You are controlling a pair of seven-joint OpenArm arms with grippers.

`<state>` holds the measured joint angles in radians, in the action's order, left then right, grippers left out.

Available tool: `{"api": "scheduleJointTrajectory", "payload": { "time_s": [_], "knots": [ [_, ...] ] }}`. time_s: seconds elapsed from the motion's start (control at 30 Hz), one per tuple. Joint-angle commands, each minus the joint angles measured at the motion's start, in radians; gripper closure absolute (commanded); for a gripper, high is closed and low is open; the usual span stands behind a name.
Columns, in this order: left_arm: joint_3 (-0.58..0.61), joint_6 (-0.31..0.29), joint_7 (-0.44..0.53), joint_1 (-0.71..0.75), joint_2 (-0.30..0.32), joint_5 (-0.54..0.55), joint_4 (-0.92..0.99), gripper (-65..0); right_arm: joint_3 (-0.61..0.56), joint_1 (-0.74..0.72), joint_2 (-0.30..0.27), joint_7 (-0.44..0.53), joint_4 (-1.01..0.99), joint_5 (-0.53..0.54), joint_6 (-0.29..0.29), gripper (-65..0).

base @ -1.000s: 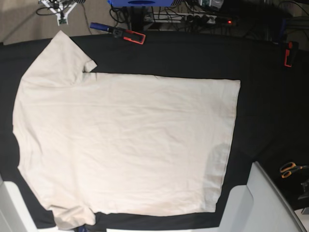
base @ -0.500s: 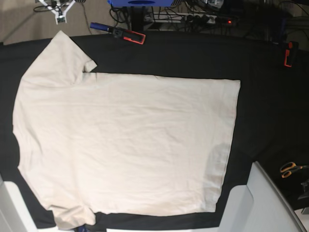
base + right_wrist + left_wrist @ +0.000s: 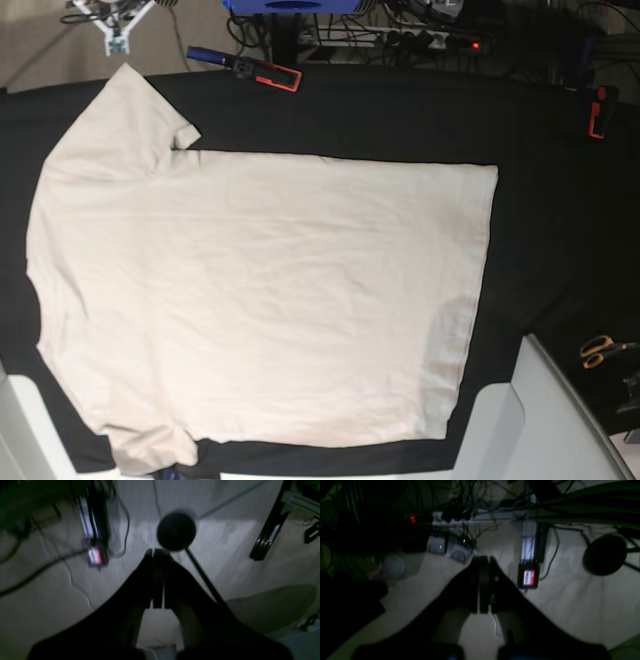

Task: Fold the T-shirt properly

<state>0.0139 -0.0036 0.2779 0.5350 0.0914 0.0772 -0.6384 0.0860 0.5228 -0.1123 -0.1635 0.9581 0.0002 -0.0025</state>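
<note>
No fold made yet: T-shirt [image 3: 260, 295] lies flat on the table [image 3: 540, 180], collar at nine o'clock, both grippers' fingers [image 3: 480, 585] [image 3: 155, 580] closed, empty.

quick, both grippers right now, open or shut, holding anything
left gripper: shut, jaws pressed together, holding nothing.
right gripper: shut, jaws pressed together, holding nothing.

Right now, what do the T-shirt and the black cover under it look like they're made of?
T-shirt: soft matte knit, probably cotton; it lies flat with fine wrinkles and stitched hems. Black cover: matte cloth, seemingly, clamped at the far edge; its weave is too dark to make out.
</note>
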Motion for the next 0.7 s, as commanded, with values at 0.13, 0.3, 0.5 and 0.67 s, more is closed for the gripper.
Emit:
{"api": "scheduleJointTrajectory", "payload": {
  "time_s": [0.13, 0.3, 0.5, 0.67],
  "knots": [
    [-0.002, 0.000, 0.010, 0.103, 0.024, 0.002, -0.214, 0.0, 0.094, 0.069, 0.009, -0.110, 0.235, -0.001, -0.006, 0.0],
    [-0.059, 0.001, 0.007, 0.187, 0.035, 0.002, -0.429, 0.0, 0.119, 0.122, 0.010, -0.213, 0.462, -0.002, -0.004, 0.0],
    [-0.173, 0.001, 0.005, 0.297, 0.031, 0.000, -0.726, 0.0, 0.120, 0.156, 0.003, -0.350, 0.735, -0.002, -0.004, 0.0],
    [-0.230, 0.001, 0.004, 0.351, 0.028, 0.002, -0.940, 0.0, 0.120, 0.139, 0.010, -0.374, 0.861, 0.002, -0.003, -0.8]
  ]
}}
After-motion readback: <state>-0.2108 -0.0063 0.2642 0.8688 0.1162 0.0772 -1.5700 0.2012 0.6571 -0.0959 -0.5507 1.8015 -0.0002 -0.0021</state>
